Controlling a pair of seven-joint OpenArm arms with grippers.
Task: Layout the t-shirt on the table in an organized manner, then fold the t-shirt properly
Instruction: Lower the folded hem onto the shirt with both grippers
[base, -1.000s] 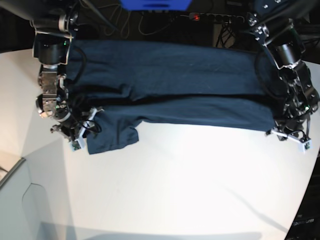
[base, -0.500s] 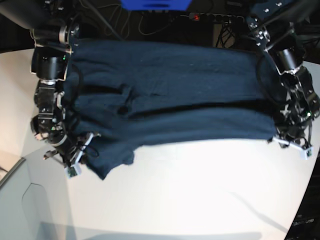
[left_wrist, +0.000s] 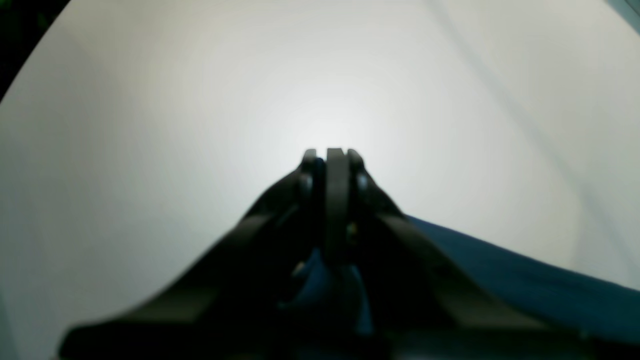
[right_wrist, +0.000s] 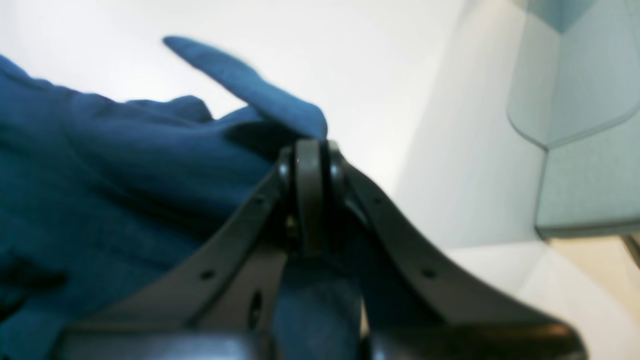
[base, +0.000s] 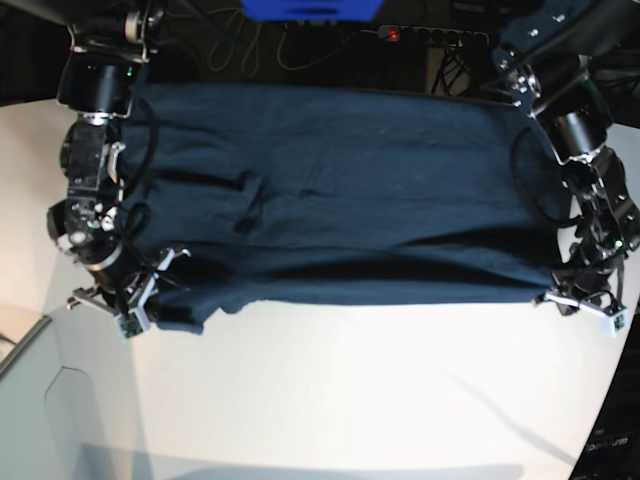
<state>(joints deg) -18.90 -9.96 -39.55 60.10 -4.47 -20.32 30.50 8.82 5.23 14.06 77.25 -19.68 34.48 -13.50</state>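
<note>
Overhead, white table (base: 350, 400) under spread t-shirt (base: 340, 190), both jaws pinching its near hem (apparently), dark cables behind.

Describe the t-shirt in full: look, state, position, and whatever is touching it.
The t-shirt is dark navy, soft, wrinkled cloth, spread wide across the far part of the white table, with creases near its middle and a shadowed fold along the near edge. The right gripper is shut on one near corner, where a sleeve flap pokes out; the left gripper is shut on the opposite near corner. No print shows, and the neckline cannot be made out.
</note>
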